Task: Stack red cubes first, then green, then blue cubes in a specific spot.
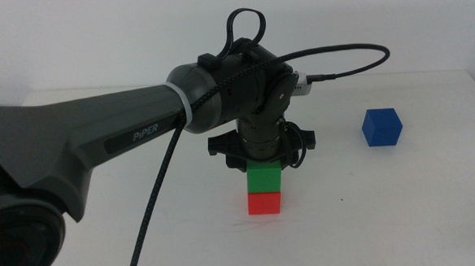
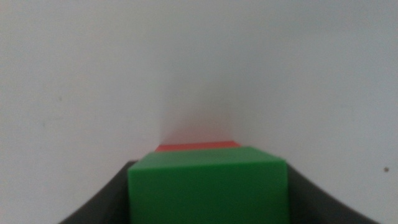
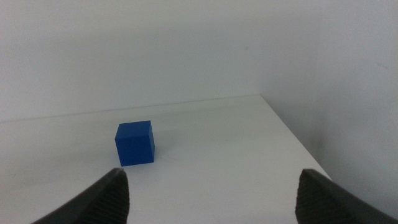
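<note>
left gripper (image 1: 263,158) is clamped on the small matte green cube (image 1: 264,179), which sits squarely on the small red cube (image 1: 264,202) mid-tabletop (image 1: 405,222), so i'd say release comes next, then the spread-jawed right gripper (image 3: 211,193) fetches the dark-blue cube (image 1: 382,127) well off to the side.

Bright, even light with faint shadows on the white table (image 1: 404,206) (left wrist view softly blurred up close).

White table, pale wall

We see a smooth white table (image 1: 405,214) whose far edge meets a plain pale wall (image 1: 94,35); in the right wrist view we also make out the table's corner (image 3: 261,96).
</note>
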Robot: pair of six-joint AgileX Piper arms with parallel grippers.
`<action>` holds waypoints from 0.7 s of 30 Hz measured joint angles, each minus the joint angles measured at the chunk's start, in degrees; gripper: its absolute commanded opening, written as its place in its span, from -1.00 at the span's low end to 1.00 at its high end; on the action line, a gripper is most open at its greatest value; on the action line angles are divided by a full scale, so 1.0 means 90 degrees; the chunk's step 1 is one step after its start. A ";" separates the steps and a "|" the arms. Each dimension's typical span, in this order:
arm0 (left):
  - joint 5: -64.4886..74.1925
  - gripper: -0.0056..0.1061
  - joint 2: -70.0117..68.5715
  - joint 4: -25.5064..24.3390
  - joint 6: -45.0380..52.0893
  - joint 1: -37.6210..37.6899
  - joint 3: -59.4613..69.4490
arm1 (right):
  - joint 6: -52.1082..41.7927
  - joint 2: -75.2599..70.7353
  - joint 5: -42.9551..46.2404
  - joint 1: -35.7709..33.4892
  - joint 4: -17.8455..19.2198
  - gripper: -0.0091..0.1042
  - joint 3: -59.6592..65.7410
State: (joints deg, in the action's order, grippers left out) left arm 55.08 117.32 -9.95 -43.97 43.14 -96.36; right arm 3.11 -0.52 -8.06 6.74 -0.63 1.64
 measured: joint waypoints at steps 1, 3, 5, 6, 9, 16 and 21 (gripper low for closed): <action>-0.0007 -0.92 0.0000 0.0000 0.0013 0.0000 0.0000 | 0.0000 0.0000 0.0000 0.0000 0.0000 0.57 0.0000; 0.0018 -0.67 0.0000 0.0006 0.0028 0.0000 0.0000 | 0.0000 0.0000 0.0000 0.0000 0.0000 0.57 0.0000; 0.0029 -0.53 0.0000 0.0012 0.0062 0.0000 0.0000 | 0.0000 0.0000 0.0000 0.0000 0.0000 0.57 0.0000; 0.0028 -0.45 0.0000 0.0021 0.0067 0.0000 0.0000 | 0.0000 0.0000 0.0000 0.0000 0.0000 0.57 0.0000; 0.0030 -0.18 0.0000 0.0026 0.0132 0.0000 0.0000 | 0.0000 0.0000 0.0000 0.0000 0.0000 0.57 0.0000; 0.0113 0.58 0.0006 0.0105 0.0236 0.0000 0.0000 | 0.0000 0.0000 0.0000 0.0000 0.0000 0.57 0.0000; 0.0198 0.78 -0.0014 0.0147 0.0250 0.0000 0.0000 | 0.0000 0.0000 0.0000 0.0000 0.0000 0.57 0.0000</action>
State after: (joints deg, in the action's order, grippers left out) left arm 56.86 117.19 -8.63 -41.72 43.14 -96.36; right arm 3.11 -0.52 -8.06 6.74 -0.63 1.64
